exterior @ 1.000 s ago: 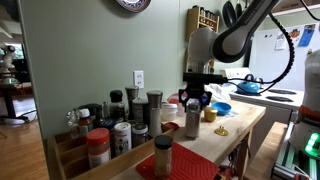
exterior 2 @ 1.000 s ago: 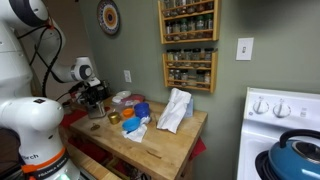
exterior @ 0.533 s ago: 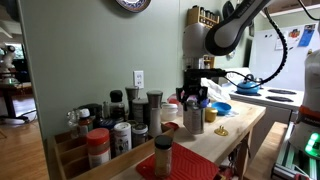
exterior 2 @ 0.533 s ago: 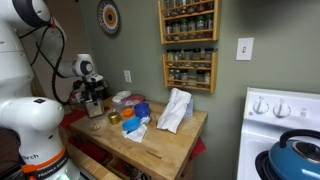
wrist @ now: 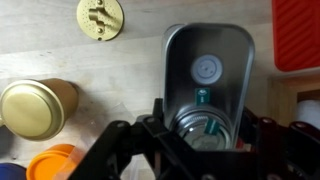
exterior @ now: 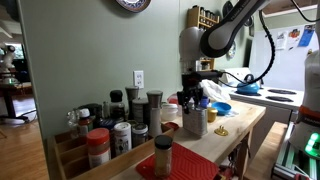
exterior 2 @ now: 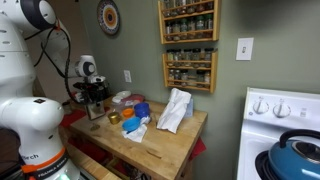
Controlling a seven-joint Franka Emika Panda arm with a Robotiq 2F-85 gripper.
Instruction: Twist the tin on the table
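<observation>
- Two dark fingers (wrist: 158,115) are flanking the tin (wrist: 207,70) in the wrist view, one against each side wall. Whether they are actually pressing on the metal cannot be told.
- In an exterior view the arm is hanging straight down over the tin (exterior: 195,122), which is standing upright on the pale wood bench (exterior: 248,122), well in from its long front edge.
- Bare wood is showing on one side of the tin, between it and a gold-lidded jar (wrist: 35,108). A brass-coloured disc (wrist: 100,17) is lying farther out, well apart from both.
- On the other side room is running tight: a red object (wrist: 297,35) is sitting just beside the tin and is being cut off by the frame edge.
- A crowd of jars (exterior: 115,125) is filling the bench end away from the arm, and a blue bowl (exterior: 221,108) is sitting near the tin on the far side.
- In an exterior view a white cloth (exterior 2: 175,110) is lying mid-bench (exterior 2: 175,142), with open wood towards the near corner.
- The fingers' housing is covering the tin's lower part in the wrist view, and an orange lid (wrist: 55,165) is being clipped by the bottom edge.
</observation>
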